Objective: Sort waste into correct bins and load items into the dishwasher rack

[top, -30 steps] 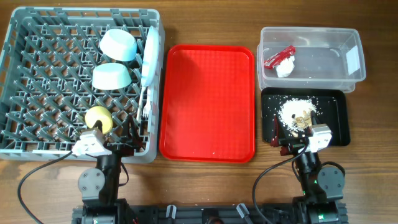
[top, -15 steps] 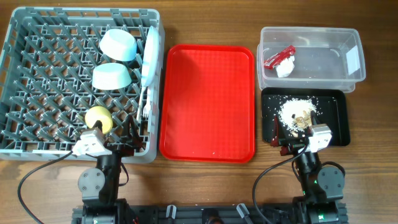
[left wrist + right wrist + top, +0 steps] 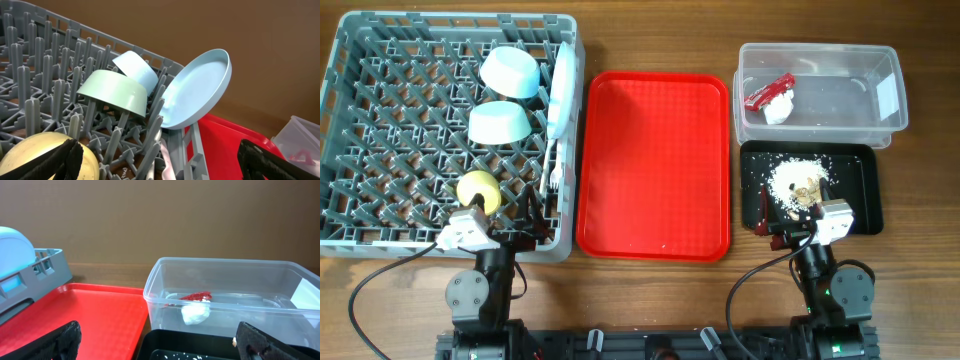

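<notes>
Nothing has moved since the earlier overhead frames; both arms and every item sit where they were.

Overhead. Brown wood-grain table (image 3: 920,300). At left, the dishwasher rack (image 3: 380,130) carries the pale blue bowl (image 3: 510,72) and light green bowl (image 3: 500,122), both upside down. The pale blue plate (image 3: 561,90) stands on edge along the rack's right side, the yellow cup (image 3: 478,190) is near the front, and the white fork (image 3: 552,170) is among the pegs below the plate. Spoon not made out. The red serving tray (image 3: 655,165) lies in the centre. The clear tub (image 3: 840,60) at back right holds the red wrapper (image 3: 768,92) and napkin (image 3: 780,110), touching. The wrapper's print is too small to read, and the white label (image 3: 887,95) on the tub wall is illegible. The black tray (image 3: 860,190), just in front of the tub, holds the crumbs (image 3: 795,182). The left gripper (image 3: 528,222) is at the rack's front right corner and the right gripper (image 3: 767,220) at the black tray's front left corner. Both grippers' fingers are open.

Left wrist. Dark fingers (image 3: 55,160) show at the lower corners, wide apart, clamping nothing. Cup cut off at lower left; green bowl on the pegs, blue bowl behind it, plate leaning at the rack wall. Plain brown wall beyond.

Right wrist. Fingers (image 3: 55,340) are spread at the lower corners, gripping nothing. Wrapper and napkin show through the tub wall. Black tray rim, rack corner and plate are cut off at the edges.
</notes>
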Controlling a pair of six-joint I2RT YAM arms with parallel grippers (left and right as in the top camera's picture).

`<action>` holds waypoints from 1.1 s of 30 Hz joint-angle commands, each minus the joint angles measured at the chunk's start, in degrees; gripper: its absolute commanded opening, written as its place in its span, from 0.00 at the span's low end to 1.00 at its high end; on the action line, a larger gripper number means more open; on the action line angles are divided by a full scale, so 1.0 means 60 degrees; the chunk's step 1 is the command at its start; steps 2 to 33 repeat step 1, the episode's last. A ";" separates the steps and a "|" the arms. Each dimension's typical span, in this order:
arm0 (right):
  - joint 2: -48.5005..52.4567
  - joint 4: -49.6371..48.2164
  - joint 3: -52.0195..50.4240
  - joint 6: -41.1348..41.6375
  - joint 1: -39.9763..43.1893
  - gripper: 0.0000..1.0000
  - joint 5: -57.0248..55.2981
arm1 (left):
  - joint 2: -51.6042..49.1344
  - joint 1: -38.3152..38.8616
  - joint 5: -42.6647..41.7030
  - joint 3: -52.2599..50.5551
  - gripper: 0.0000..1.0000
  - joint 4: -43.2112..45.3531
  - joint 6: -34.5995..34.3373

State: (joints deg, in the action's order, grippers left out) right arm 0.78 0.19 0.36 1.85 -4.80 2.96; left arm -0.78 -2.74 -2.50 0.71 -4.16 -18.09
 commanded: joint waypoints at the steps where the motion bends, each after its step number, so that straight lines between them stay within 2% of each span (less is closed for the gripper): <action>1: -0.0058 -0.0029 0.0000 0.0120 0.0033 1.00 0.0069 | 0.0073 -0.0018 -0.0106 -0.0062 1.00 -0.0015 0.0189; 33: -0.0058 -0.0029 0.0000 0.0120 0.0033 1.00 0.0069 | 0.0073 -0.0018 -0.0106 -0.0062 1.00 -0.0015 0.0189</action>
